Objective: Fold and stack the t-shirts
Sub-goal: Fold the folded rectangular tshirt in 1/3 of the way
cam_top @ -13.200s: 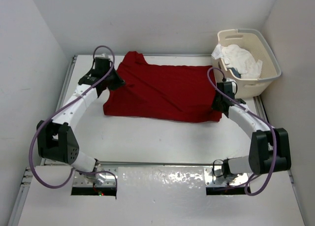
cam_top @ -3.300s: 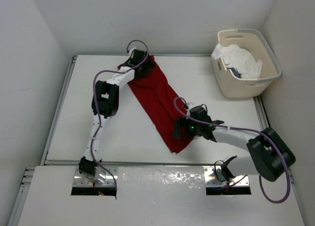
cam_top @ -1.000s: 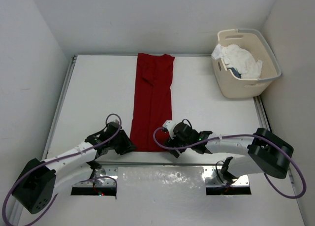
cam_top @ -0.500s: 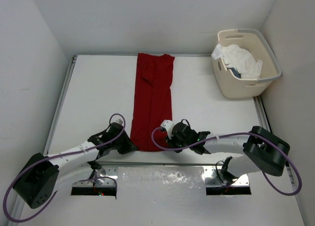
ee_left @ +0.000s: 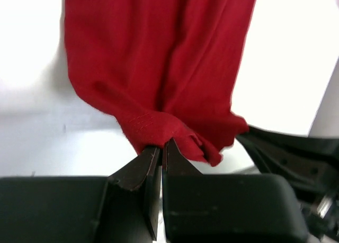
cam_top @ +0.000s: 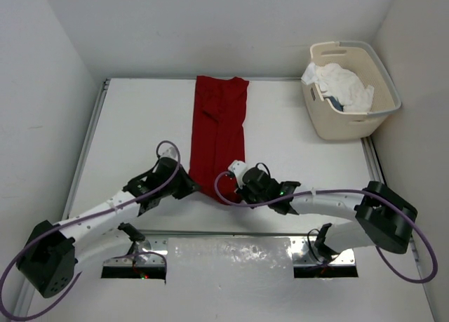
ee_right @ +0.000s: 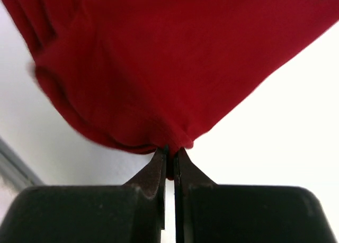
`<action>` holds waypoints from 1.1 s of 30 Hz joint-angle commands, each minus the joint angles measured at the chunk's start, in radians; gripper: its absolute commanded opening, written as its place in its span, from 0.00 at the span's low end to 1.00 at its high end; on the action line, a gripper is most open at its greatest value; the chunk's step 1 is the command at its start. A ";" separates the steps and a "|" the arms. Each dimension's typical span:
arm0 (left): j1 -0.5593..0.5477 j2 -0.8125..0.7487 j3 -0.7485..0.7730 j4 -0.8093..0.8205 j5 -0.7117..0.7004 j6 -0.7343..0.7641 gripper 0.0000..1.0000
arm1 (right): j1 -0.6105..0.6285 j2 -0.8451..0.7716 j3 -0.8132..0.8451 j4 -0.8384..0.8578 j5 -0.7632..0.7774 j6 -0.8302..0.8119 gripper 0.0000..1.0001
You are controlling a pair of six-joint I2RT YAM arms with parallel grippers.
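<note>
Now the left gripper [ee_left: 161, 147] and the right gripper [ee_right: 170, 150] are each pinching the red t-shirt [cam_top: 219, 132] by its hem, the cloth stretching away ahead of them.

Thirteen seconds back the shirt [cam_top: 219, 136] lay spread wide across the far half of the table [cam_top: 140, 139]. At three seconds it was a slanted band, and by one second ago a straight narrow strip. Since then its near end has changed from a flat, square hem close to the near edge to a bunched, sagging point, lifted and drawn back from that edge. One second ago the left gripper [cam_top: 189, 190] and right gripper [cam_top: 233, 193] had their jaws apart at the near corners. Both are now pinched tight on those corners and have shifted toward the far side.
</note>
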 commanded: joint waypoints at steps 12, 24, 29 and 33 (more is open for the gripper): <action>0.187 0.410 0.466 0.210 -0.070 0.195 0.00 | -0.298 0.235 0.452 -0.010 -0.007 -0.048 0.00; 0.248 0.755 0.848 0.185 -0.073 0.310 0.00 | -0.441 0.560 0.868 -0.109 -0.089 -0.090 0.00; 0.271 0.844 0.938 0.152 -0.063 0.330 0.00 | -0.465 0.622 0.929 -0.132 -0.090 -0.076 0.00; 0.293 0.913 0.987 0.138 -0.062 0.342 0.00 | -0.485 0.666 0.981 -0.148 -0.072 -0.059 0.00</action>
